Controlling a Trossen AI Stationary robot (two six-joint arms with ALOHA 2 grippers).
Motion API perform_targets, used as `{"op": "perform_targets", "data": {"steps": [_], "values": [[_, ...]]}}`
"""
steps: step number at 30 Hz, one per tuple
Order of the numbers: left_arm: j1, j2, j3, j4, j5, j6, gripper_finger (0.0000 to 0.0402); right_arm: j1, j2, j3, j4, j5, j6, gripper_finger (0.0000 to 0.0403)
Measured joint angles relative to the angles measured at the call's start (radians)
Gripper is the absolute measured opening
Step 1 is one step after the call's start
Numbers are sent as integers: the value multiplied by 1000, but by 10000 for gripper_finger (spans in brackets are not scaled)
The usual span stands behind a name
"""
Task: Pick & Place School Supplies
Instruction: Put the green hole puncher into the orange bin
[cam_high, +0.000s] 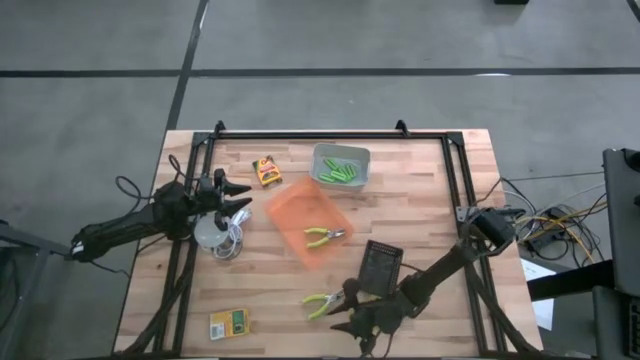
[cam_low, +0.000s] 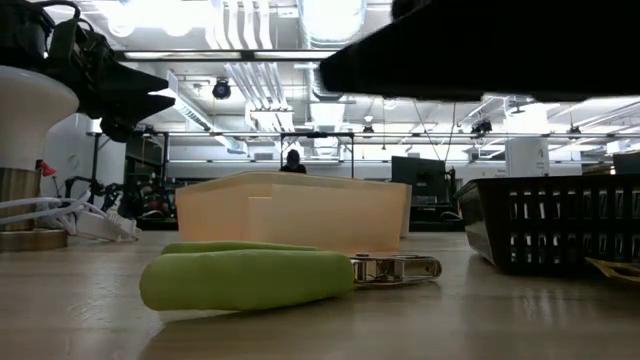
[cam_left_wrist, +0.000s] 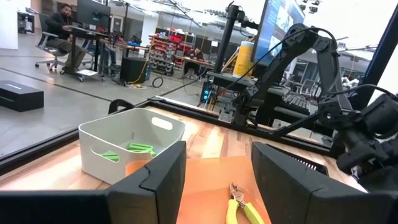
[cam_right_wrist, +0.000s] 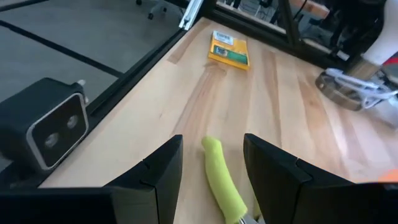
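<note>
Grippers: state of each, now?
Left gripper: jaws open, empty, above the orange bin.
Right gripper: jaws open, straddling the green-handled pliers, not gripping.

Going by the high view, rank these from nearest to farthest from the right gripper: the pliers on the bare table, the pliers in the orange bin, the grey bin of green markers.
1. Pliers on the table, just beside the right gripper, near edge.
2. Pliers in the orange bin, mid-table.
3. Grey bin of green markers, far edge.
</note>
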Motion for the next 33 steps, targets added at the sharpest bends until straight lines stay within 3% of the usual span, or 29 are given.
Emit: {"op": "perform_targets", "data": {"steps": [5, 12, 33], "values": [[0, 0, 0, 0, 0, 0, 188, -11, 30, 70, -60, -11, 21, 167], [0, 0, 0, -1, 0, 0, 188, -52, 52, 197, -372, -109, 89, 167], [0, 0, 0, -2, 0, 0, 188, -118, 83, 197, -400, -202, 92, 167]]}}
